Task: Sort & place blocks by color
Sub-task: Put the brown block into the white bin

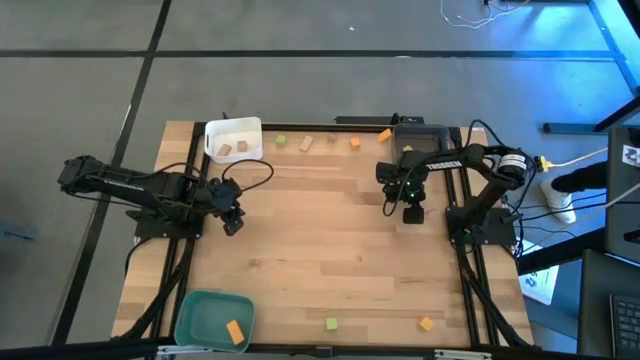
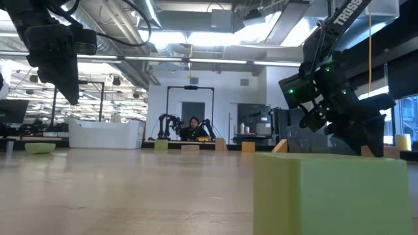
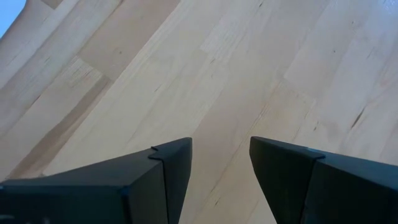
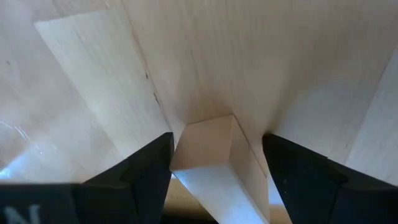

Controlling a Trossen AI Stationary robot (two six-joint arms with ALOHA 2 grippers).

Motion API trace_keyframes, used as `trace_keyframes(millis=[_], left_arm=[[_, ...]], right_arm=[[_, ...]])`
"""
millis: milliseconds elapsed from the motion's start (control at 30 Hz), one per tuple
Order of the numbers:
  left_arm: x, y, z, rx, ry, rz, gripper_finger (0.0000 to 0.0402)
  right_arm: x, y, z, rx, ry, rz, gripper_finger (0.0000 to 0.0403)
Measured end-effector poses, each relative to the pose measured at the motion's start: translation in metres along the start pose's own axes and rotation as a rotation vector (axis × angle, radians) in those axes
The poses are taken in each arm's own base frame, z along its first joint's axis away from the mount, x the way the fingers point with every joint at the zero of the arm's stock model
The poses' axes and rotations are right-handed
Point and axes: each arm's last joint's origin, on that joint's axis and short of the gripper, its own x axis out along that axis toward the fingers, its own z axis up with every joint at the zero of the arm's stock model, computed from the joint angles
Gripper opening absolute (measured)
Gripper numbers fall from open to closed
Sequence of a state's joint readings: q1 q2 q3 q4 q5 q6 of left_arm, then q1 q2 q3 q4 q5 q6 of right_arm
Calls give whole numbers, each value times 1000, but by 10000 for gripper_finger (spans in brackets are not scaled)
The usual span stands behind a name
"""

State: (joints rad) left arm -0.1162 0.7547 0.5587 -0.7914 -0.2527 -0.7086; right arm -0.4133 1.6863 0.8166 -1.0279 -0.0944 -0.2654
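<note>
Looking down at the wooden table (image 1: 320, 250), stuff is pretty spread out. At the far edge there's a white tray (image 1: 234, 138) with two tan blocks (image 1: 233, 149) in it, and just past it a loose row: a green block (image 1: 282, 141), a tan one (image 1: 306, 144), an orange block (image 1: 354, 143) and another orange one (image 1: 384, 134) beside a dark grey tray (image 1: 422, 136). At the near left corner a teal tray (image 1: 212, 318) has one orange block (image 1: 235, 333) inside. Two more sit at the near edge, a green block (image 1: 331, 323) and an orange one (image 1: 426, 323); from table height that green one (image 2: 330, 193) fills the foreground and hides a good chunk of the table behind it. Nothing sits between the two arms.

The right gripper (image 1: 412, 207) hangs over the right half of the table, not far from the grey tray, and it's open around a tan block (image 4: 214, 158), one dark finger to each side, with the block still on the wood.

The left gripper (image 3: 220, 171) hovers over bare wood on the left side, near the white tray, fingers (image 3: 168, 171) parted with a narrow gap, holding nothing.
</note>
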Motion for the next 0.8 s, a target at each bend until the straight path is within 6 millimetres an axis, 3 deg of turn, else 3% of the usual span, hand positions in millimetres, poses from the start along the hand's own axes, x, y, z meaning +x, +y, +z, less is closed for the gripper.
trace_keyframes(millis=[267, 567, 800], left_arm=[[0, 0, 0, 0, 0, 0, 158], [0, 0, 0, 0, -1, 0, 158], [0, 0, 0, 2, -1, 1, 158]], right_arm=[[0, 0, 0, -1, -3, -5, 238], [0, -2, 2, -4, -19, -39, 133], [-2, -2, 5, -5, -31, -41, 133]])
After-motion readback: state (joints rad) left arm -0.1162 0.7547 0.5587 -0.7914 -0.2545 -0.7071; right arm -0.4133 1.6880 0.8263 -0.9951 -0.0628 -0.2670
